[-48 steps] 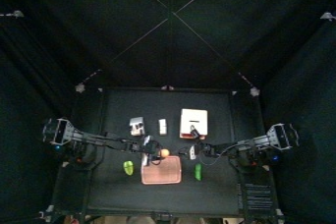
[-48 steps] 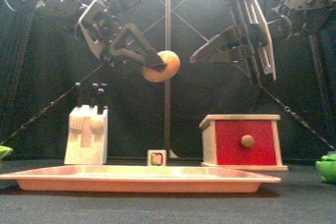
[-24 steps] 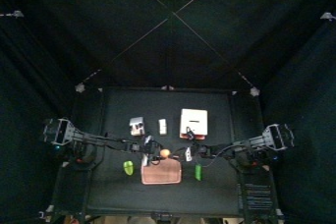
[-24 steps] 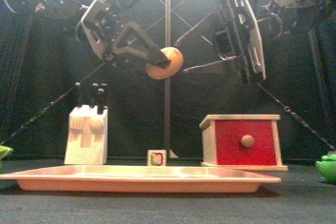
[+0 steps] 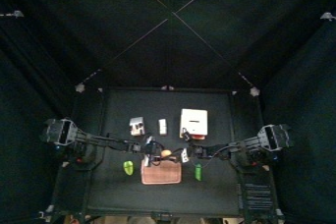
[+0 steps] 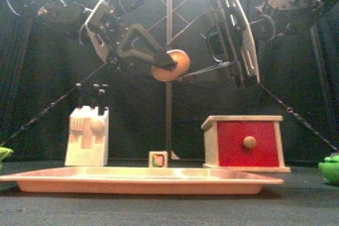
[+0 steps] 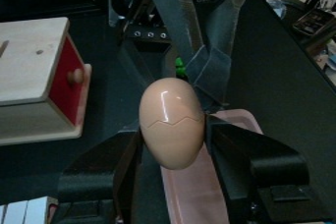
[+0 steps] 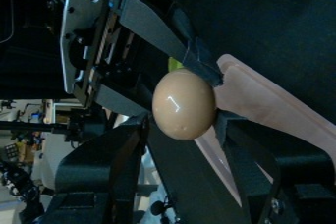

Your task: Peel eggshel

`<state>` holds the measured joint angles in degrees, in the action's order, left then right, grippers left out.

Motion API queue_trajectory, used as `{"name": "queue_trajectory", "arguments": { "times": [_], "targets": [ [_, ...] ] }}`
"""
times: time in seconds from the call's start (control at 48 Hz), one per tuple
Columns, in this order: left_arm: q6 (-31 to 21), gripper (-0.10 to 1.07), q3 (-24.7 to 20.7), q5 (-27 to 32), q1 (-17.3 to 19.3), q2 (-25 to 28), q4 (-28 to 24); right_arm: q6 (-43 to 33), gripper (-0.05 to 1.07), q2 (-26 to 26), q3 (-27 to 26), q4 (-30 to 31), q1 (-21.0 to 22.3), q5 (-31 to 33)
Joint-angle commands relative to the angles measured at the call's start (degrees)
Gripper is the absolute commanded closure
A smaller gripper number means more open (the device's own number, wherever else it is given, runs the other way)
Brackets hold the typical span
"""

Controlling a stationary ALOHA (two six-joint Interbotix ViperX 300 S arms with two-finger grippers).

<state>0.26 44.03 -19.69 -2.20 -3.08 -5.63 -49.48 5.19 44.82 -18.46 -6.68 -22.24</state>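
From above, the pink tray [image 5: 163, 173] lies at the front of the bench [image 5: 118, 105], and both arms meet just behind it: the left tool [image 5: 155, 152] reaches in from one side and the right tool [image 5: 186, 154] from the other, with the egg [image 5: 167, 154] a small tan dot between them. A green piece [image 5: 129, 167] lies left of the tray and another [image 5: 197, 172] right of it; behind the tray stand a white block [image 5: 137, 125], a small block [image 5: 163, 125] and a red box [image 5: 195, 120]. From the front, the egg [image 6: 169, 65] hangs high above the tray [image 6: 133, 178], pinched at the tip of the left tool [image 6: 157, 63], while the right tool [image 6: 228, 37] stands to the egg's right with its jaws spread around the egg. Below, behind the tray, are the white block [image 6: 87, 137], the small block and the red box [image 6: 245, 142]. In the left wrist view the tool [image 7: 178, 154] grips the egg [image 7: 174, 121] between its two jaws; a jagged crack runs across the shell, and the red box [image 7: 37, 76] lies beyond. In the right wrist view the egg [image 8: 183, 105] sits ahead of the right tool [image 8: 178, 147], whose jaws stand wide on either side without touching it, with the tray [image 8: 269, 100] beyond.
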Motion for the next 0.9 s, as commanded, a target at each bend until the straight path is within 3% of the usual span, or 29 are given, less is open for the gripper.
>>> {"name": "queue_trajectory", "arguments": {
  "times": [0.0,0.875],
  "targets": [
    [0.1,0.45,-1.8,-0.5,0.1,0.1,-0.2,0.1,0.16,0.9,-2.0,0.2,0.2,-0.4],
    [0.1,0.45,-0.5,-0.5,0.1,-1.9,-0.2,0.1,0.14,2.1,-0.1,2.5,1.3,-0.4]
  ]
}}
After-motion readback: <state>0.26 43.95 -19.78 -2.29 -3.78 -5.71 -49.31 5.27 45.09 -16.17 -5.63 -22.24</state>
